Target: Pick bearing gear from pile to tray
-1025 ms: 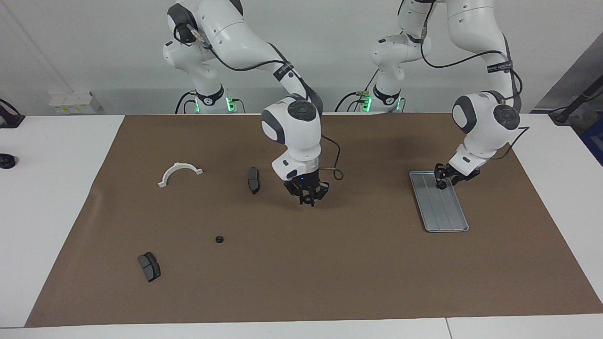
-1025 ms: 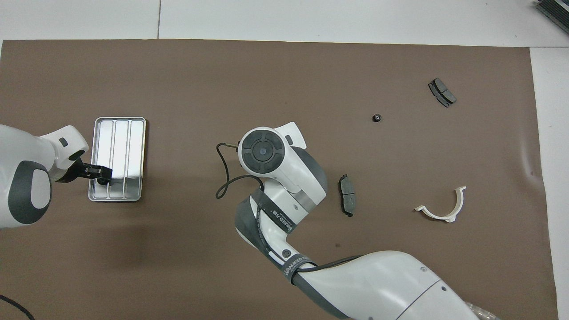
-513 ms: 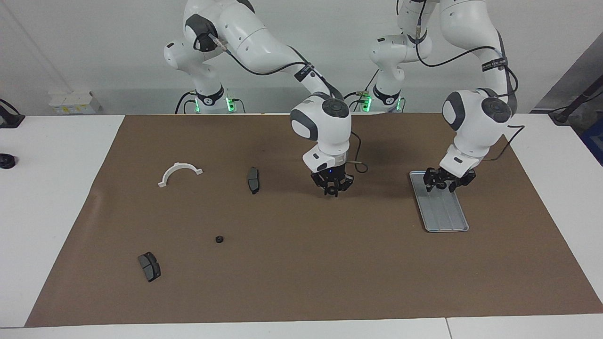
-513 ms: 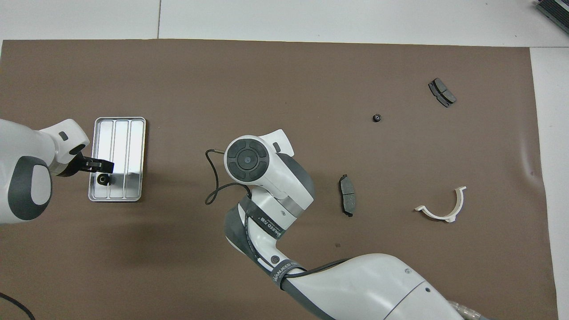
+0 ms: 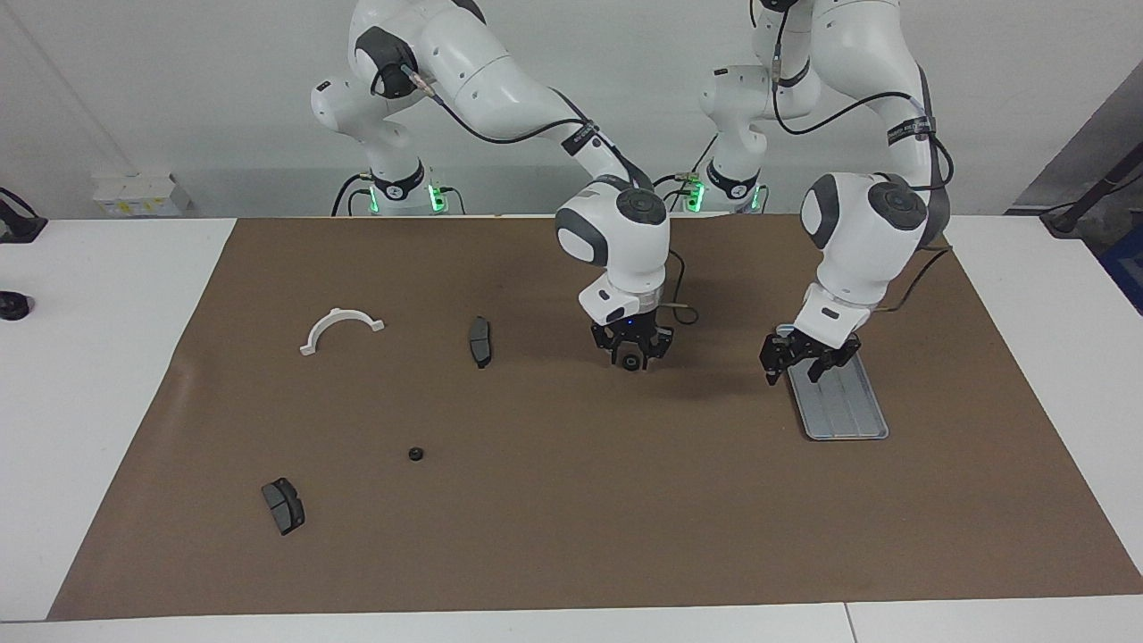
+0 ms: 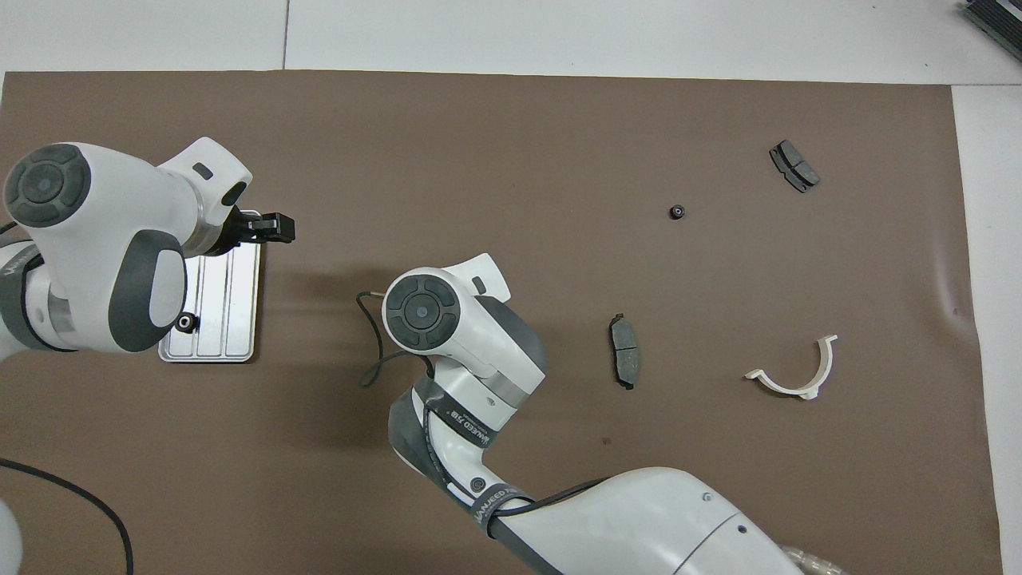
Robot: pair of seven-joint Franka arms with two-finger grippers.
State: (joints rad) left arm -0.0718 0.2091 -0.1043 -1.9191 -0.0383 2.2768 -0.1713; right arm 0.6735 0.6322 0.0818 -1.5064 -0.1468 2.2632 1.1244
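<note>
Brown mat (image 5: pixel 571 536) covers the table I am watching. At the right arm's end the pile is spread out. 1 far brake pad (image 5: pixel 283 505) lies farthest from the robots. The white bracket (image 5: pixel 341 327) lies nearer to them. Then comes 1 loose gear (image 5: pixel 415 454), small, black and round, alone on the mat. The near brake pad (image 5: pixel 480 341) lies near the middle.

Next I see the right gripper (image 5: pixel 631 354) down at the middle of the mat. Its fingers are opening around a gear (image 5: pixel 632 362), a small black round part.

The left gripper (image 5: pixel 797 362) hangs over the tray's rim, on the side toward the right arm. Its fingers are spread wide and hold nothing.

The tray (image 5: pixel 848 406) lies flat at the left arm's end. From above, 1 tray gear (image 6: pixel 186 323) sits in it, at the end nearer the robots.
</note>
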